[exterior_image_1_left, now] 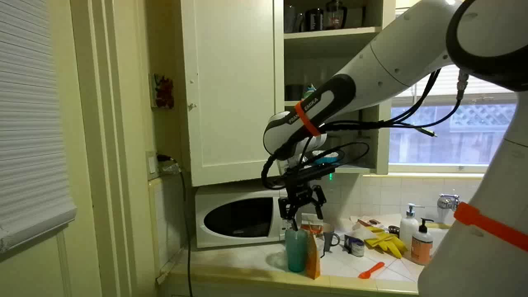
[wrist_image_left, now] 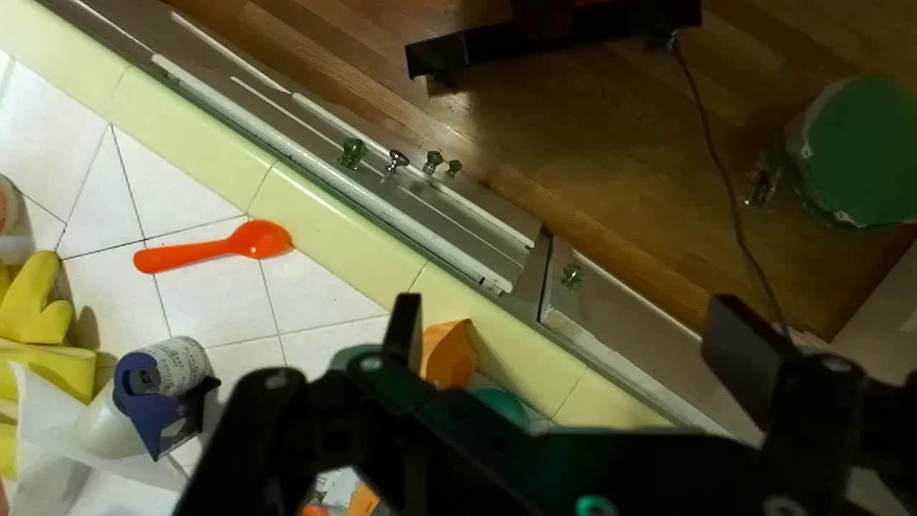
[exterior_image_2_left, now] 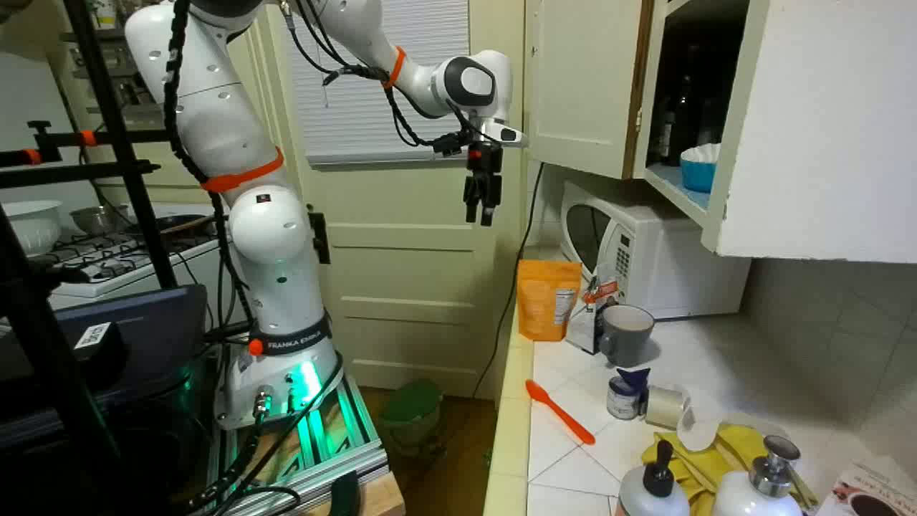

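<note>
My gripper (exterior_image_1_left: 307,222) hangs open and empty with its fingers pointing down. In another exterior view, the gripper (exterior_image_2_left: 478,215) is well above counter height and apart from everything. In the wrist view its spread fingers (wrist_image_left: 573,315) lie over the counter's edge. The nearest things below are a teal cup (exterior_image_1_left: 296,253) and an orange pouch (exterior_image_2_left: 548,301), standing side by side near the edge. Both show partly in the wrist view, the pouch (wrist_image_left: 450,351) behind a finger and the cup (wrist_image_left: 501,405) behind the gripper body. An orange-red spoon (wrist_image_left: 215,249) lies flat on the tiles.
A microwave (exterior_image_1_left: 239,218) stands at the back under an open cabinet door (exterior_image_1_left: 235,90). A grey mug (exterior_image_2_left: 627,337), a blue tape dispenser (exterior_image_2_left: 625,398), yellow gloves (exterior_image_1_left: 385,241) and soap bottles (exterior_image_1_left: 421,247) stand or lie on the counter. A green-lidded bin (exterior_image_2_left: 413,401) is on the floor.
</note>
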Robot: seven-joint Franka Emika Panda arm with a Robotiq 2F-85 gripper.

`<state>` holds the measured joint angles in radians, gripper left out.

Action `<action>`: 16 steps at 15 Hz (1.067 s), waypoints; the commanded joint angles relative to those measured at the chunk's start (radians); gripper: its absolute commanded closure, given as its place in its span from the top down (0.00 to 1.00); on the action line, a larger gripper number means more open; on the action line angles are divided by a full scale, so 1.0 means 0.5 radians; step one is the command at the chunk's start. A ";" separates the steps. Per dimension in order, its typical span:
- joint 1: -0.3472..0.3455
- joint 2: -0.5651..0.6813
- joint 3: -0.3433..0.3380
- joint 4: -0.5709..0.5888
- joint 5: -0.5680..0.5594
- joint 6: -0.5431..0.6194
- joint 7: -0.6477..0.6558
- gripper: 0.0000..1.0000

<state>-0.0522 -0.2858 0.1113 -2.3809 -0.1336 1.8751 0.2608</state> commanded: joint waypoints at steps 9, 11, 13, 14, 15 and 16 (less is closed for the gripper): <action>-0.043 0.062 -0.075 -0.025 -0.135 0.227 0.202 1.00; -0.078 0.099 -0.126 -0.054 -0.177 0.436 0.249 1.00; -0.112 0.145 -0.166 -0.089 -0.237 0.669 0.272 1.00; -0.126 0.167 -0.188 -0.107 -0.244 0.781 0.281 1.00; -0.139 0.188 -0.209 -0.127 -0.238 0.887 0.293 1.00; -0.149 0.211 -0.227 -0.143 -0.225 0.974 0.301 1.00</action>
<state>-0.1134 -0.2057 0.0171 -2.4212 -0.2284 2.2442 0.3729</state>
